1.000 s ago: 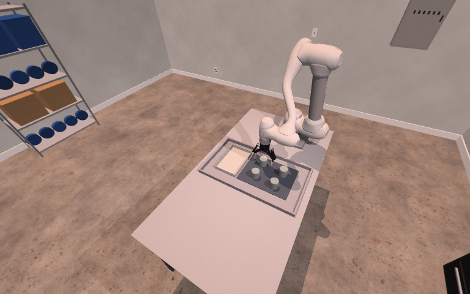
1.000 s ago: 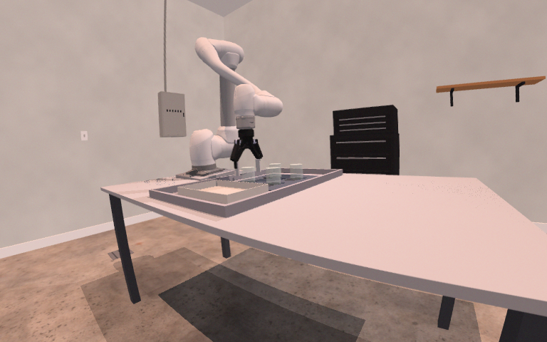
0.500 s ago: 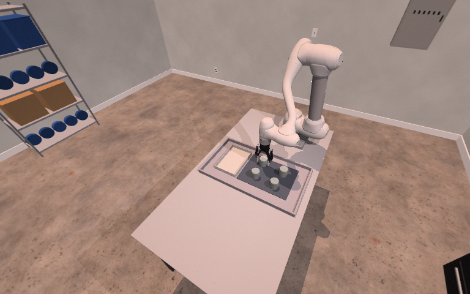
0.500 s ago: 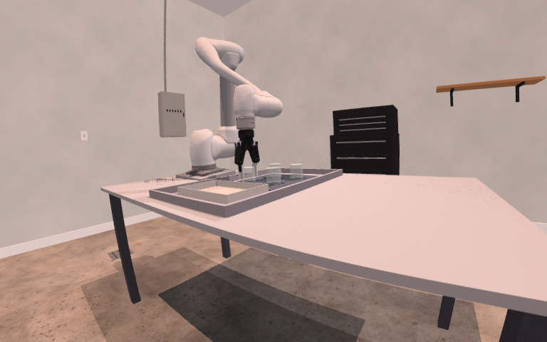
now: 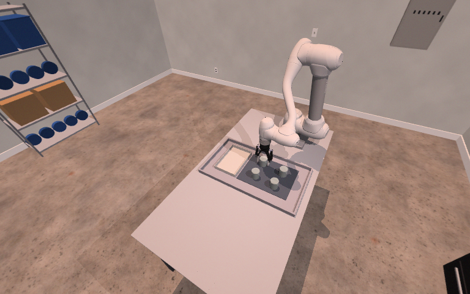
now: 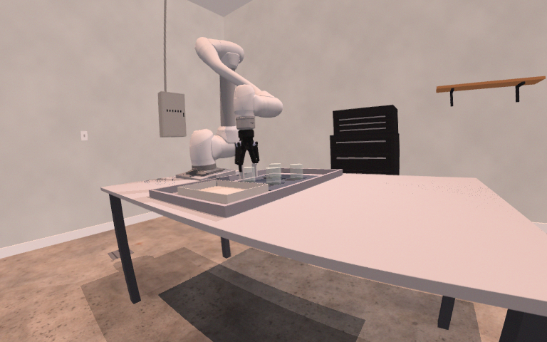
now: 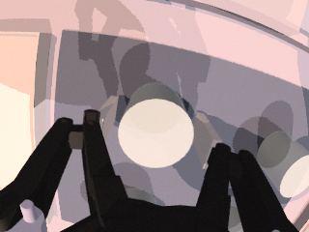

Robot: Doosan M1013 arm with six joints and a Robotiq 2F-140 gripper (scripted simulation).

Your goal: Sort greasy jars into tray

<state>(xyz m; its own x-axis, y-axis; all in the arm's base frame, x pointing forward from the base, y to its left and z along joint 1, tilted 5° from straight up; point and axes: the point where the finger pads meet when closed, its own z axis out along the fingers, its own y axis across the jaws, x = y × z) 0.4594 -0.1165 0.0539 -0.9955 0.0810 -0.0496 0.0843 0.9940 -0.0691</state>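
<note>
"Black two-finger gripper (image 5: 264, 160) (image 6: 248, 174) (image 7: 155, 116)?"
"Part-open, astride one pale glass jar (image 5: 263, 161) (image 6: 248, 173) (image 7: 155, 132); grip unclear."
"Progress?"
"All four jars on the dark drying mat (image 5: 267, 178) (image 6: 278, 186) (image 7: 82, 82), none in the cream rectangular tray (image 5: 225, 171) (image 6: 205, 196) (image 7: 43, 87) beside it. Sorting left."

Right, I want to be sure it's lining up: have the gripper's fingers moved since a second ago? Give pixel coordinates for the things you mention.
Yes, inward: the fingers (image 5: 257, 150) (image 6: 238, 154) stand closer together around the nearest jar (image 5: 263, 162) (image 6: 249, 173) (image 7: 155, 133), which looks unmoved.
</note>
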